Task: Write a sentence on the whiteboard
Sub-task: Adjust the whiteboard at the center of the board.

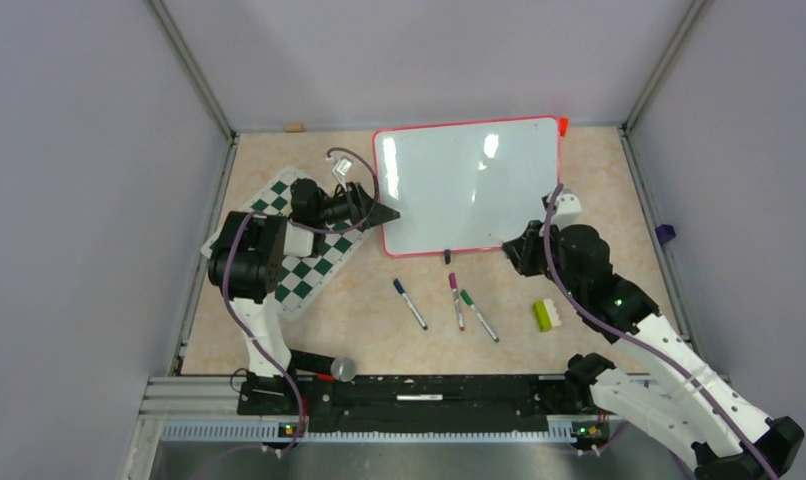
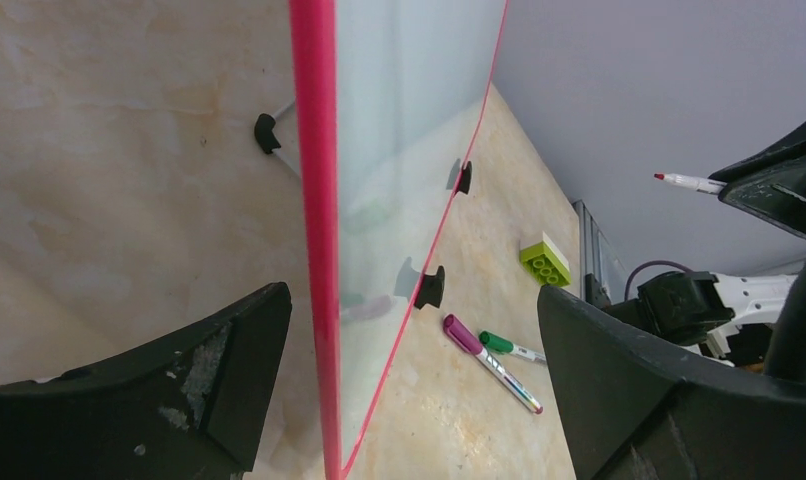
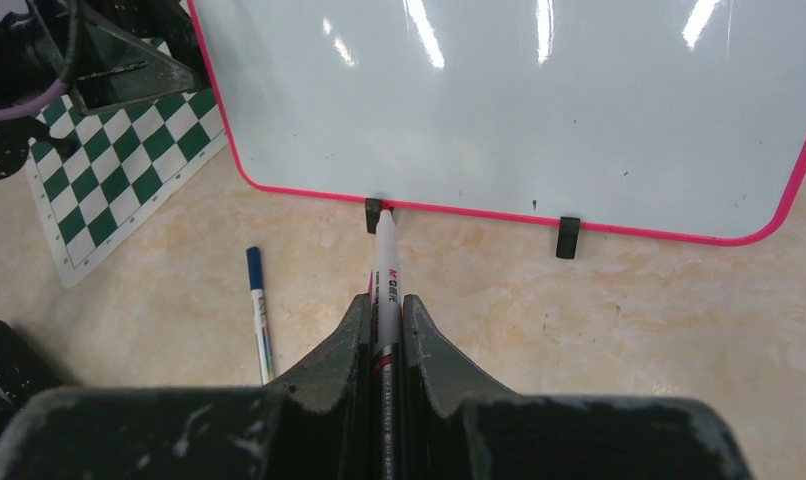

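The whiteboard (image 1: 469, 185) lies at the back middle of the table, glossy white with a red-pink frame and black feet. Only glare shows on its surface. My left gripper (image 1: 384, 213) is open at the board's left edge. In the left wrist view the frame (image 2: 314, 200) runs between the wide-apart fingers (image 2: 219, 370), touching neither. My right gripper (image 1: 514, 250) is in front of the board's near edge, shut on a white marker (image 3: 385, 270). The marker's tip points at a foot on the whiteboard (image 3: 539, 110) frame. Its red tip also appears in the left wrist view, marker (image 2: 689, 182).
A blue marker (image 1: 410, 303), a purple marker (image 1: 456, 300) and a green marker (image 1: 479, 315) lie loose in front of the board. A green and white block (image 1: 546, 315) sits to their right. A green checkered chess mat (image 1: 299, 250) lies under the left arm.
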`<state>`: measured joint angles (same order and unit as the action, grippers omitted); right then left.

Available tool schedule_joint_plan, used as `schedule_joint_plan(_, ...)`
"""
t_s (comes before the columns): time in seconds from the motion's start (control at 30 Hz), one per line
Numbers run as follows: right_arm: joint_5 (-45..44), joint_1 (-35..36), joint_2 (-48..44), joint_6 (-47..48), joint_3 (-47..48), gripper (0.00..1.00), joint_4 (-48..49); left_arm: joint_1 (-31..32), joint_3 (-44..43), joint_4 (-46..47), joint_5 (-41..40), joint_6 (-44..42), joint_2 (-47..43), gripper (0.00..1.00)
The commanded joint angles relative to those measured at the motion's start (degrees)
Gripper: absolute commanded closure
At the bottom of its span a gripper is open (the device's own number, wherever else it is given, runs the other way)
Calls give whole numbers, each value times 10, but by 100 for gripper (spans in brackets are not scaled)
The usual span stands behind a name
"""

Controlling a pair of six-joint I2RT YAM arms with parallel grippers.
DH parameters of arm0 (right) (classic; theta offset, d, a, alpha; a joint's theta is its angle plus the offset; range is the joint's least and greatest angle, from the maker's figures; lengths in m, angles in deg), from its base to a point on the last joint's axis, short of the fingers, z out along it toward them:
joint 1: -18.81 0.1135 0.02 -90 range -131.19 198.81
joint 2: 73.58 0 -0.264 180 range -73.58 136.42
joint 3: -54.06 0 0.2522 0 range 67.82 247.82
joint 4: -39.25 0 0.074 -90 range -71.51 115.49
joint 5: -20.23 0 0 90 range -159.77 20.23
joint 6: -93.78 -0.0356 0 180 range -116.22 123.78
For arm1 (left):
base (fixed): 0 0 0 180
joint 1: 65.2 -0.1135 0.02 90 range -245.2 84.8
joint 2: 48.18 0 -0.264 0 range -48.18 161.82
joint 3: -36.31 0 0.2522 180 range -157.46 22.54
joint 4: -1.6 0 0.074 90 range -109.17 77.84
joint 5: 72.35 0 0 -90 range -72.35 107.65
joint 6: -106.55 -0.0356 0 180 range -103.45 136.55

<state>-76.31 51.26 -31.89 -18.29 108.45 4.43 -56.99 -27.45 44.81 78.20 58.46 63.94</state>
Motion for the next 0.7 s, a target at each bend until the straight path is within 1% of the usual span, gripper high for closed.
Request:
schedule_joint_plan(0.0, -2, -5, -1, 6, 42, 100, 11, -3, -33, 142, 58, 93, 47, 1)
schedule_joint_plan(0.13, 6, -5, 0, 3, 46, 100, 17, -4, -74, 345, 90, 267, 126, 1)
schedule_joint_plan(0.17, 7, -5, 0, 3, 45, 100, 18, -5, -85, 357, 93, 288, 140, 1)
schedule_joint_plan(0.27, 7, -5, 0, 3, 42, 100, 22, -6, -87, 358, 95, 289, 144, 1)
schedule_joint_plan(0.6, 21, -5, -3, 4, 37, 100, 31, -14, -51, 358, 105, 246, 114, 1)
schedule_joint_plan(0.67, 24, -5, -7, 3, 34, 100, 31, -14, -48, 343, 106, 227, 105, 1)
